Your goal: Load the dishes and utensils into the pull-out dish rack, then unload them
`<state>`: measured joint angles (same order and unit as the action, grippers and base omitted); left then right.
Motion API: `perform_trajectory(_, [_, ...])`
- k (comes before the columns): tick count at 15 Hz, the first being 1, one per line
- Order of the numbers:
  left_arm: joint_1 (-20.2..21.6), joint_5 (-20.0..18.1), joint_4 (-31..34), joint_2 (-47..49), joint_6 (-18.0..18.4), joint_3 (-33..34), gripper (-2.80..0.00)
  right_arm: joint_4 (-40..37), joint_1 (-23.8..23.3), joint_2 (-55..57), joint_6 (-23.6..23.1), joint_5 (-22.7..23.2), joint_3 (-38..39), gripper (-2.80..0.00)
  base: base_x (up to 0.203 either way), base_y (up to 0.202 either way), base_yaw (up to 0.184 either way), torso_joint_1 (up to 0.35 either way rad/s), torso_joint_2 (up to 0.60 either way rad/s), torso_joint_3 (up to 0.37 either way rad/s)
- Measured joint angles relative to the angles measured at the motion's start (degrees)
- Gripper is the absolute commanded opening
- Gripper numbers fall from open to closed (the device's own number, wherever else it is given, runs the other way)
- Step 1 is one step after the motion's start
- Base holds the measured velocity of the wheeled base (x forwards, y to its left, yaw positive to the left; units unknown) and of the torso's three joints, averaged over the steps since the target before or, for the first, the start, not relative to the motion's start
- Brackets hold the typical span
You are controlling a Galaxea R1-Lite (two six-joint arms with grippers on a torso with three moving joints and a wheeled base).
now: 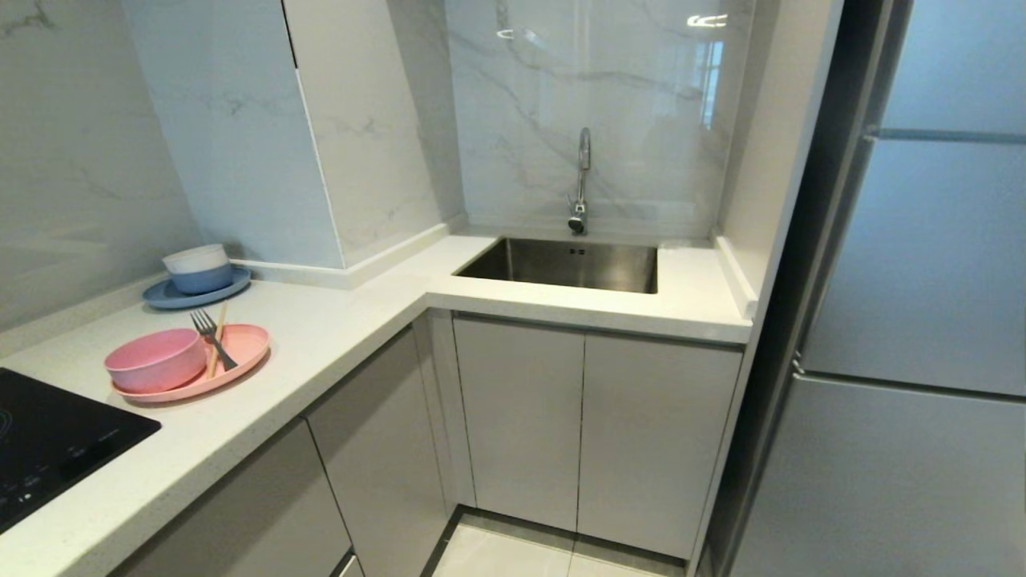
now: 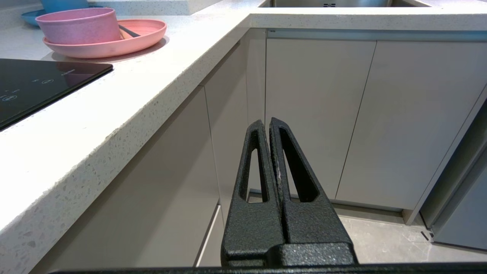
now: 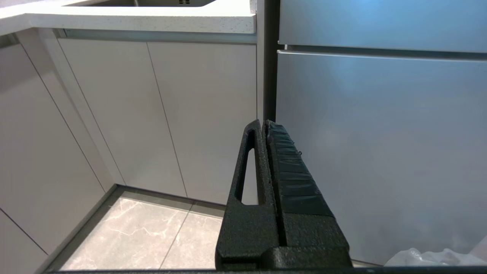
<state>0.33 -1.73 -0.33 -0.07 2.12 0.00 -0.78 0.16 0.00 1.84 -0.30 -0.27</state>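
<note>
Left gripper [image 2: 266, 123]: fingers pressed together, empty, before grey cabinet doors [image 2: 315, 114].
Right gripper [image 3: 264, 123]: likewise closed, holding nothing, beside fridge [image 3: 380, 133].
Head view: pink bowl [image 1: 154, 359] on pink plate [image 1: 240, 353] at left, with fork [image 1: 212, 336] and chopsticks [image 1: 216, 340]; sink [image 1: 565, 264] at centre.

your left gripper [image 2: 268, 125] is matte black, grainy-textured, with long tapering slotted fingers. your right gripper [image 3: 264, 127] matches it, one finger wrapped in ridged black tape.
</note>
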Motion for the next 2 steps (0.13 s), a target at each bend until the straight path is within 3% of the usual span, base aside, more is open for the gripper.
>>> perform_trajectory(2, [0.0,0.0,0.0,0.0,0.0,0.0,-2.8,0.0,0.0,0.0,0.1,0.0,0.0,-2.8,0.0,0.0,0.0,0.0,0.0,0.0])
